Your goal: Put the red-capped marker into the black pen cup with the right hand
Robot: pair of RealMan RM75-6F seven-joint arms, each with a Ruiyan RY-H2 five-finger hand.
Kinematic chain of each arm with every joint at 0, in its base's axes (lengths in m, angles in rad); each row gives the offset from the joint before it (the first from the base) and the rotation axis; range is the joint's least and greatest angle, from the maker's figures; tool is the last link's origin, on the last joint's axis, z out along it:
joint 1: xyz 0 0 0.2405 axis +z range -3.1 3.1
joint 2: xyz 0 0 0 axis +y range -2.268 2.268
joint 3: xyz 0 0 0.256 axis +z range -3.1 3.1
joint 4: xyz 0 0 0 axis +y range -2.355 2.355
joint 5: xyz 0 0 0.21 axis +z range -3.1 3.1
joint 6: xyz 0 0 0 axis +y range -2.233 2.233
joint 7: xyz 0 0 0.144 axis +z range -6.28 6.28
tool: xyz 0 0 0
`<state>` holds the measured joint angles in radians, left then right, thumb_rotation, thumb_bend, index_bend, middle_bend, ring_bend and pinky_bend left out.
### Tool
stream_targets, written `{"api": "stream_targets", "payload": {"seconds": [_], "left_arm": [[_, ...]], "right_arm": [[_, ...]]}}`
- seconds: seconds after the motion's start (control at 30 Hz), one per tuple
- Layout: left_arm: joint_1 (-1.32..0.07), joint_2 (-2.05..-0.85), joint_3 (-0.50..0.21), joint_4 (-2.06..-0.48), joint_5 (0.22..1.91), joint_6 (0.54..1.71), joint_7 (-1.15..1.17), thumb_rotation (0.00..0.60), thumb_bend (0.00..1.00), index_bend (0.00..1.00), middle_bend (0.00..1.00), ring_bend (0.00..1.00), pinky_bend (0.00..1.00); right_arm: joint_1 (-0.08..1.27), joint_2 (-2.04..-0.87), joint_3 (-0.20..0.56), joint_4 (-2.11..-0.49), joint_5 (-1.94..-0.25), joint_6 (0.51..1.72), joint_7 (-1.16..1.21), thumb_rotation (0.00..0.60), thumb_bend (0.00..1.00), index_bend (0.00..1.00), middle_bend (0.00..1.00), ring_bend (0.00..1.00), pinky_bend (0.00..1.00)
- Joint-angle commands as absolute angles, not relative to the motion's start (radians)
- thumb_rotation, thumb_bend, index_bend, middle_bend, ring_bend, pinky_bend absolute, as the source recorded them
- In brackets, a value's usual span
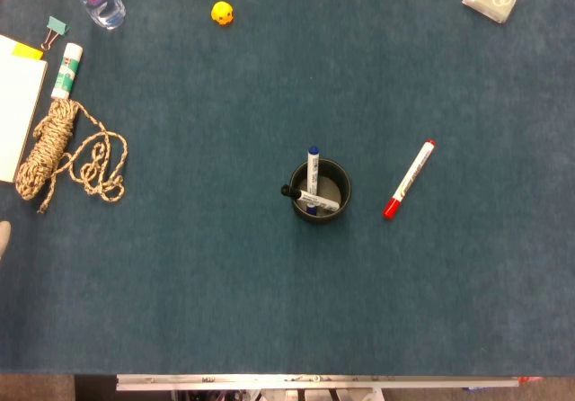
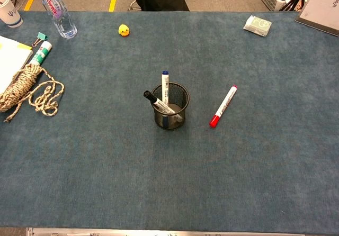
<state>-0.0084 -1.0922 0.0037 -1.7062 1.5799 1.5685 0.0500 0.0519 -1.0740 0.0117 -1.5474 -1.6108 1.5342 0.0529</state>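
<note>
The red-capped marker (image 1: 410,180) (image 2: 223,106) lies flat on the blue table cover, right of the cup, with its red cap toward the near edge. The black mesh pen cup (image 1: 322,192) (image 2: 170,107) stands upright near the middle. It holds a blue-capped marker (image 2: 165,88) and a black-capped marker (image 2: 153,99), the first leaning toward the far side, the second toward the left. Only a fingertip of the left hand shows in the head view, and neither hand shows in the chest view.
A coiled rope (image 1: 54,149), a glue stick (image 1: 66,70), a binder clip (image 1: 56,30) and a notepad (image 1: 18,104) sit at the left. A water bottle (image 2: 55,11), a yellow duck (image 2: 124,30) and a white packet (image 2: 258,25) lie along the far side. A pale sliver (image 1: 4,237) touches the left edge.
</note>
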Motion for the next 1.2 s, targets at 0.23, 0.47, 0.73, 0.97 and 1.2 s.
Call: {"api": "stream_targets", "payload": {"seconds": [0.23, 0.47, 0.73, 0.97, 1.2], "left_arm": [[-0.003, -1.093, 0.006, -1.705, 1.579, 1.574, 0.045, 0.6, 0.31, 0.2, 0.22, 0.2, 0.1], [0.009, -1.088, 0.01, -1.703, 1.578, 1.588, 0.037, 0.6, 0.31, 0.2, 0.22, 0.2, 0.1], [0.028, -1.077, 0.01, -1.701, 1.561, 1.604, 0.025, 0.6, 0.31, 0.2, 0.22, 0.2, 0.1], [0.035, -1.072, 0.011, -1.699, 1.555, 1.606, 0.018, 0.6, 0.31, 0.2, 0.22, 0.2, 0.1], [0.04, -1.07, 0.011, -1.693, 1.55, 1.603, 0.008, 0.6, 0.31, 0.2, 0.22, 0.2, 0.1]], "right_arm": [[0.153, -1.086, -0.008, -1.624, -1.772, 1.461, -0.012, 0.6, 0.18, 0.33, 0.25, 0.07, 0.16], [0.283, -1.164, -0.013, -1.676, -1.862, 1.278, -0.144, 0.6, 0.19, 0.42, 0.28, 0.08, 0.16], [0.399, -1.317, 0.032, -1.61, -1.793, 1.082, -0.291, 0.6, 0.22, 0.45, 0.29, 0.08, 0.16], [0.451, -1.445, 0.052, -1.516, -1.726, 1.01, -0.362, 0.6, 0.26, 0.46, 0.29, 0.08, 0.16], [0.477, -1.518, 0.033, -1.435, -1.707, 0.991, -0.393, 0.6, 0.26, 0.47, 0.3, 0.09, 0.16]]}}
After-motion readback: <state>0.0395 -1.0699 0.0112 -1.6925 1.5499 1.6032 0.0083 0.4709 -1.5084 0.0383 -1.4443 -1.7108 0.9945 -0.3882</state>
